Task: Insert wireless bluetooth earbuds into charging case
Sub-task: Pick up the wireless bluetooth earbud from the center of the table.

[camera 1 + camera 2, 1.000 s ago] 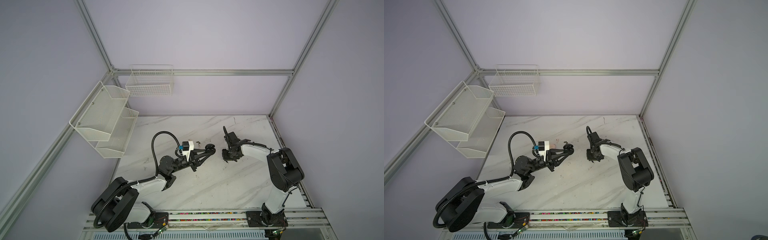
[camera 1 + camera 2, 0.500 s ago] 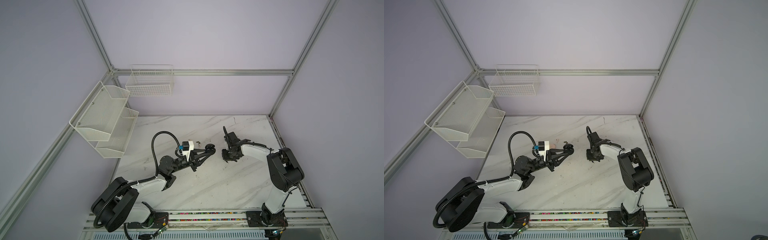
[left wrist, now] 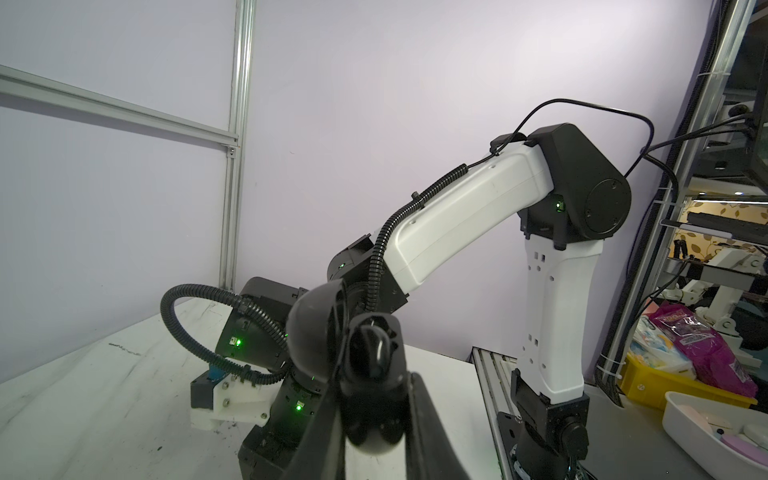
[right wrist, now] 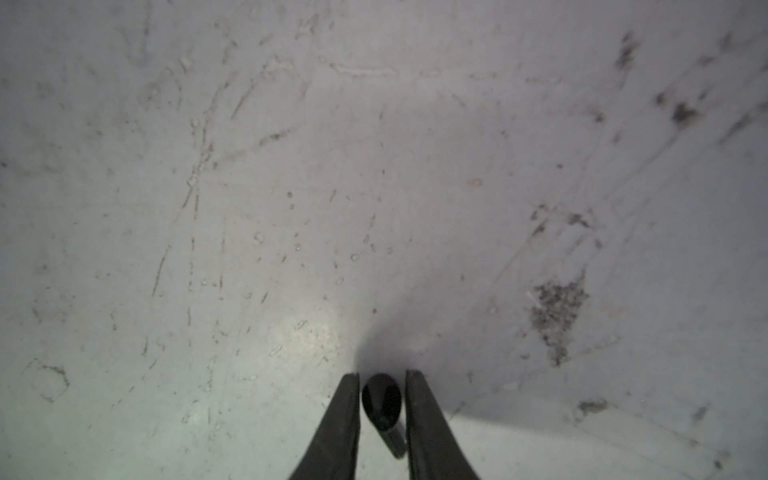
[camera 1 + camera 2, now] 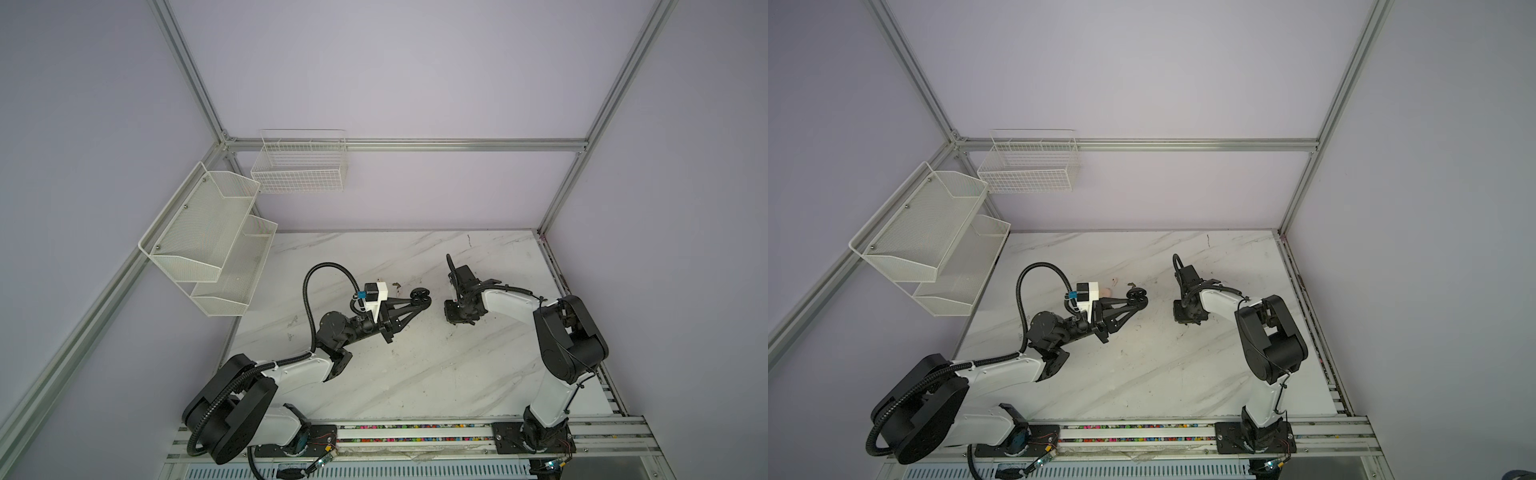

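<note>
Currently, right gripper [image 4: 382, 375] is pointed straight down at the bench [image 4: 249, 208]. Its jaws are slightly apart, straddling one black earbud [image 4: 381, 401]. A thin gap shows on each side, so it's not clamped. The earbud lies on the bench with its stem running back between the fingers [image 4: 419, 415]. In both top views the wrist covers the spot, which is near bench centre, a bit toward the right edge.

Left gripper [image 3: 374, 395] is clamped on the black charging case [image 3: 374, 374], with the lid [image 3: 316, 332] flipped open. In a top view the case [image 5: 420, 296] sits at the fingertips near bench centre, just beside the right gripper but apart from it. One dark earbud-like shape sits in the case; I can't confirm it.

Small pale item [image 5: 1115, 281] is on the bench behind the left wrist, too small to identify. Brownish speck [image 5: 1130, 285] is next to it.

Mesh shelves [image 5: 208, 249] hang off the left wall and a wire basket [image 5: 299, 170] off the back wall.
</note>
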Robot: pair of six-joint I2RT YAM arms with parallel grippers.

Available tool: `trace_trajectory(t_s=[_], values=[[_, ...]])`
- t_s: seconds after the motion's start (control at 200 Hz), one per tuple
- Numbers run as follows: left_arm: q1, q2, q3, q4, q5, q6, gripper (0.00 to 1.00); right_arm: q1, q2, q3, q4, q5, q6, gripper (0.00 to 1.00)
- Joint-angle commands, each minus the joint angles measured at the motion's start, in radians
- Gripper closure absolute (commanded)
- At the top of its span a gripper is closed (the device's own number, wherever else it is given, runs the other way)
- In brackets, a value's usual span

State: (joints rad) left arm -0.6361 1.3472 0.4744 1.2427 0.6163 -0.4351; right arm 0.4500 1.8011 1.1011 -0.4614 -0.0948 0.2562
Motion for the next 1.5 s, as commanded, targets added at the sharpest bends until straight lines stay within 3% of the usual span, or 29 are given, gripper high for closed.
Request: trace_trajectory(t_s=[0.0, 0.87, 1.495], values=[[-0.001, -0.016, -0.034, 0.054, -0.003, 0.002, 1.0, 0.005, -0.01, -0.011, -0.021, 0.006, 0.002, 0.76], [0.0, -0.031, -0.039, 0.052, -0.019, 0.0, 1.0, 0.004, -0.029, -0.01, 0.005, 0.005, 0.01, 0.84], [0.039, -0.022, 0.007, 0.056, -0.024, -0.121, 1.0, -0.004, -0.231, -0.026, 0.158, -0.068, 0.029, 0.85]])
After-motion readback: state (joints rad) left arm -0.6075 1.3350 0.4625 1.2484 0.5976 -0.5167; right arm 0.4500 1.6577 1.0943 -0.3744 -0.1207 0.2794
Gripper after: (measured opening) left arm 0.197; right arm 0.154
